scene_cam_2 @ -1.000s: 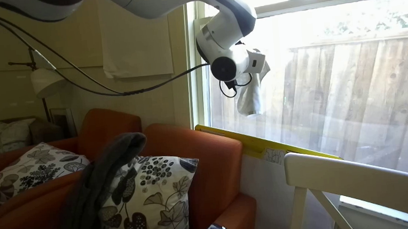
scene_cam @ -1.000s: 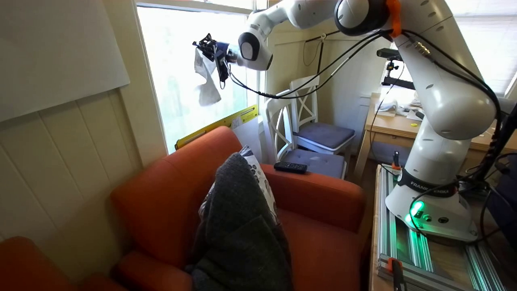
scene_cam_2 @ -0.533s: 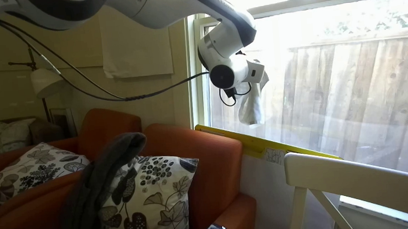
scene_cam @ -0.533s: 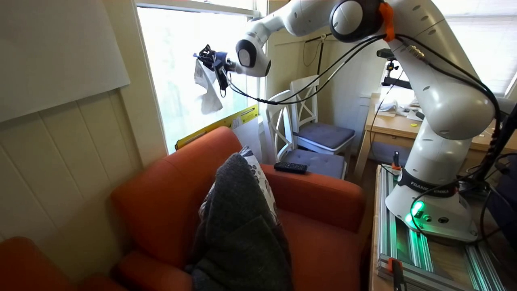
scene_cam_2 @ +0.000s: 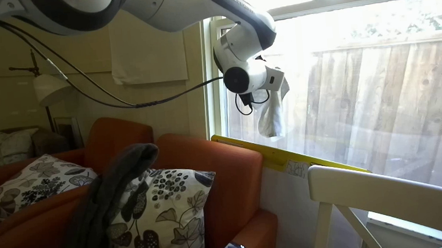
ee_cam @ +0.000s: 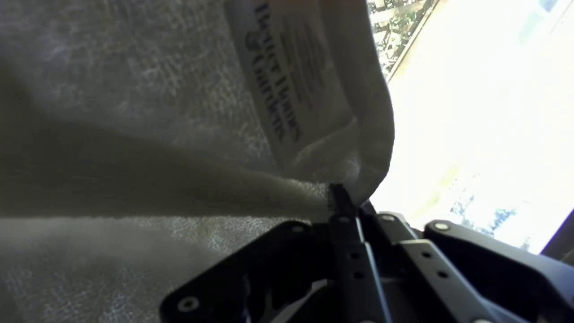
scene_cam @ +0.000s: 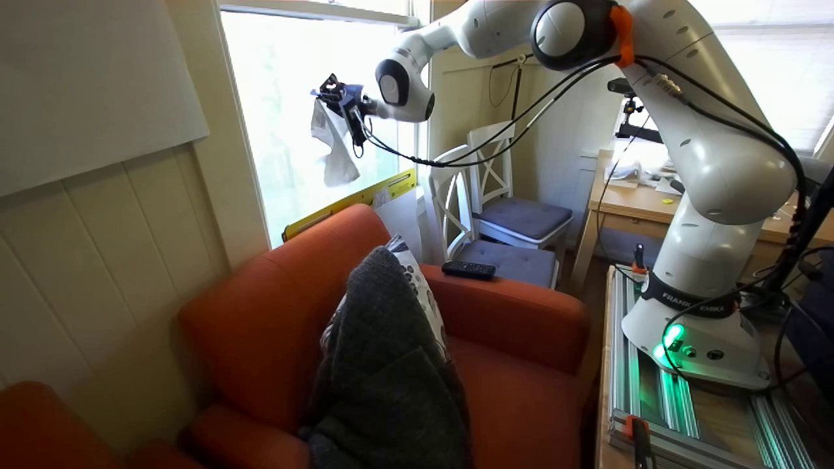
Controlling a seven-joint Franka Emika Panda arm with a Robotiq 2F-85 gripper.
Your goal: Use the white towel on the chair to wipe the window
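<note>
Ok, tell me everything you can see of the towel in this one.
The towel looks off-white and made of soft, fuzzy cloth, with a hem and a label reading "Better Homes & Gardens". The gripper pinches it near an edge; the rest hangs in loose folds before the window. Contact between the two is unclear.

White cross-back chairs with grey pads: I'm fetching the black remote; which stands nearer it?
The front white chair, beside the orange armrest bearing the black remote; the rear white chair stands farther off.
</note>
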